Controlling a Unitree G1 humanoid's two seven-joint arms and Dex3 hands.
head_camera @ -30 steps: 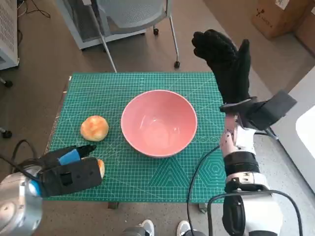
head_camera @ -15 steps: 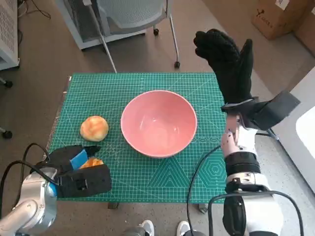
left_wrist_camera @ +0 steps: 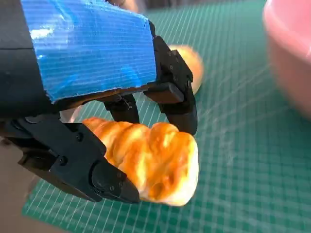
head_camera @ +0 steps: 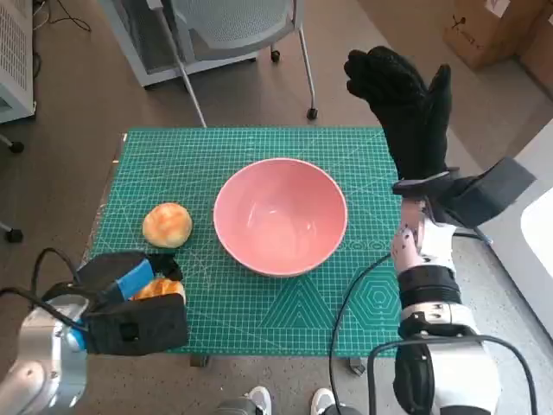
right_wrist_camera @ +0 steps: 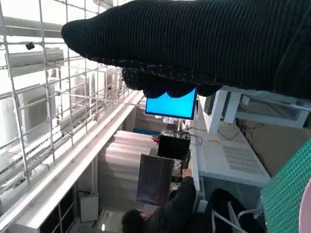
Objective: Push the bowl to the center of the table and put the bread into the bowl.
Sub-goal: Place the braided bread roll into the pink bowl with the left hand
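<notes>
The pink bowl stands near the middle of the green mat; its rim shows in the left wrist view. My left hand grips a twisted golden bread at the mat's near left corner, and a sliver of that bread shows beside the fingers. A round bun lies on the mat left of the bowl, also seen beyond the hand. My right hand is raised upright past the mat's right edge, fingers together, holding nothing.
A chair base and a white cabinet stand beyond the table's far edge. A cardboard box sits at the far right. A person sits at a desk with monitors in the right wrist view. Shoes show at the near edge.
My left hand has closed on the bread at the near left corner. The right hand has crept slightly to the right. Bowl and bun have not moved.
</notes>
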